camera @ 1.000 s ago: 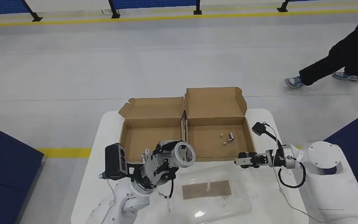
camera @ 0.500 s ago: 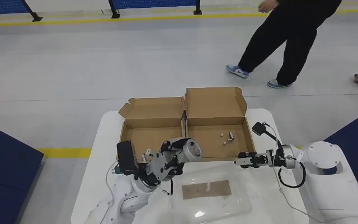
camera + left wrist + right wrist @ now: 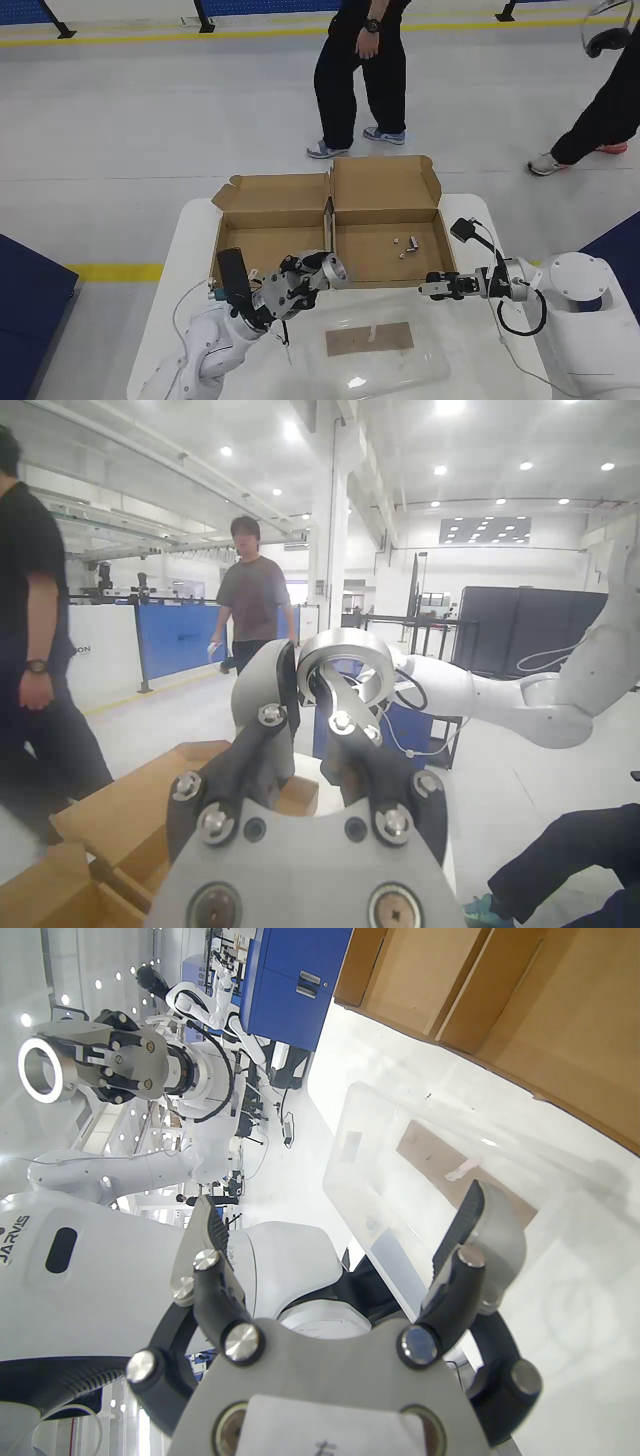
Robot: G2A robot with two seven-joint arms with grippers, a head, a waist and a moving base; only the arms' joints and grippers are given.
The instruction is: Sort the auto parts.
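left tool (image 3: 302,665) pinching bearing ring (image 3: 360,647) wall, raised at cardboard box (image 3: 260,250) front edge near divider | right tool (image 3: 340,1203) spread, by box corner | next: probably left compartment; clear wall, lower, then release

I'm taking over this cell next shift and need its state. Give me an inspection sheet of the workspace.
Surface: white table, carrying two open boxes and a tray.
Job's things: metal ring held in the left tool; small parts in the right box; left box open.
Clutter: clear tray with a brown card inside.
Grippers: left tool shut on the ring; right tool open.
Cables: black lead loops near the right tool.
Surroundings: floor with a yellow line.
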